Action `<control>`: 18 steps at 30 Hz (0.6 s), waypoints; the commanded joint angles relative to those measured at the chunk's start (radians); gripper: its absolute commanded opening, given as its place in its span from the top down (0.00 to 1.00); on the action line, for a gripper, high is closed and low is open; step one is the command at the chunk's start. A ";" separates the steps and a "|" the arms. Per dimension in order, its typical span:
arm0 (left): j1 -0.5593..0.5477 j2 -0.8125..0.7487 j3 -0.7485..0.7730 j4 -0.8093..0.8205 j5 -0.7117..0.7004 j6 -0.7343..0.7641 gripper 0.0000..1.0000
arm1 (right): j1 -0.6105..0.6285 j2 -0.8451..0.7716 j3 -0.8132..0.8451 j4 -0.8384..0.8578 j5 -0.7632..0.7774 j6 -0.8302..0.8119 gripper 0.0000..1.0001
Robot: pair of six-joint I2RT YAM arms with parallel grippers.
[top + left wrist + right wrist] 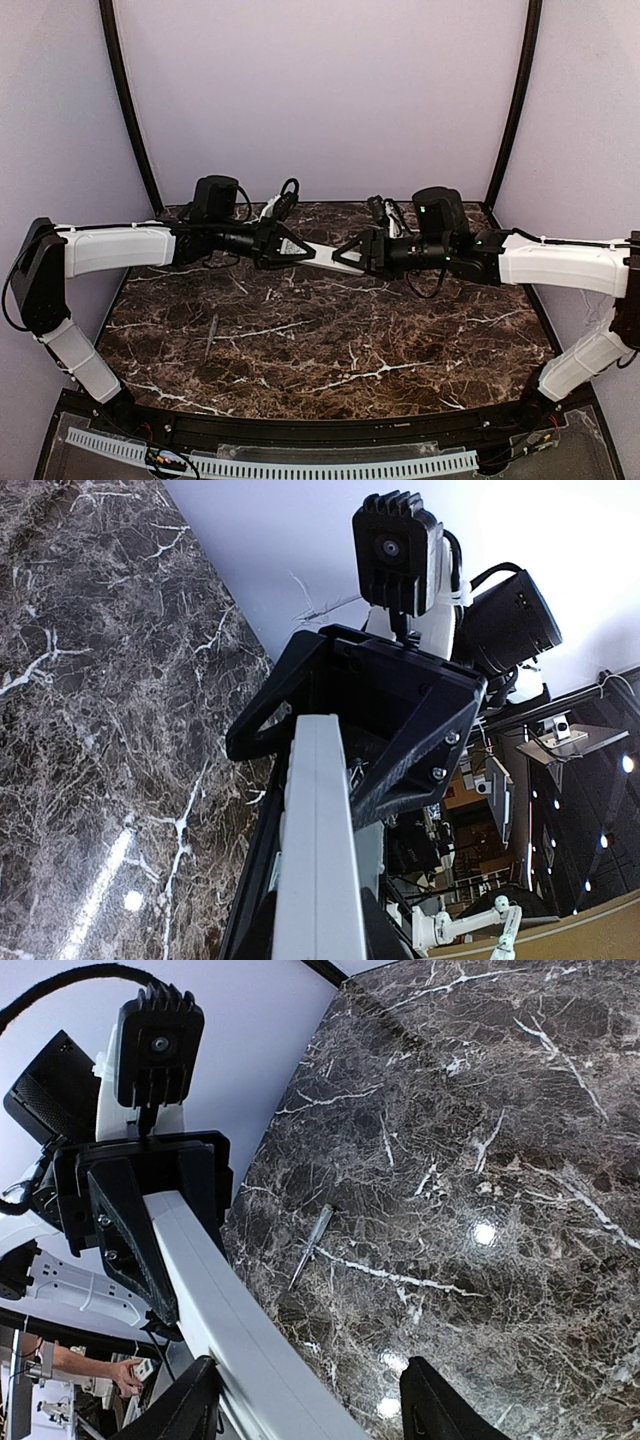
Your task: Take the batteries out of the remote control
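The white remote control [322, 254] hangs in the air between my two grippers, above the far middle of the table. My left gripper [284, 246] is shut on its left end; in the left wrist view the remote [318, 820] runs up from between the gripper's [320, 925] dark fingers. My right gripper [355, 252] stands open around the right end. In the right wrist view the remote [215, 1300] lies against one finger [190, 1405], and the other finger [440, 1405] is well apart from it. No batteries show in any view.
A thin grey stick [210, 336] lies on the dark marble table [400, 340] at the left middle; it also shows in the right wrist view [310, 1245]. Purple walls close in the back and sides.
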 commanded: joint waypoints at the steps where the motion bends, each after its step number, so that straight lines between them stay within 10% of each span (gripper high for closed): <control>1: 0.000 -0.042 -0.009 0.013 0.019 0.014 1.00 | 0.005 -0.019 -0.010 -0.037 0.038 -0.017 0.39; 18: 0.000 -0.033 -0.010 0.015 0.017 0.005 1.00 | 0.005 -0.029 0.020 -0.012 -0.015 -0.023 0.38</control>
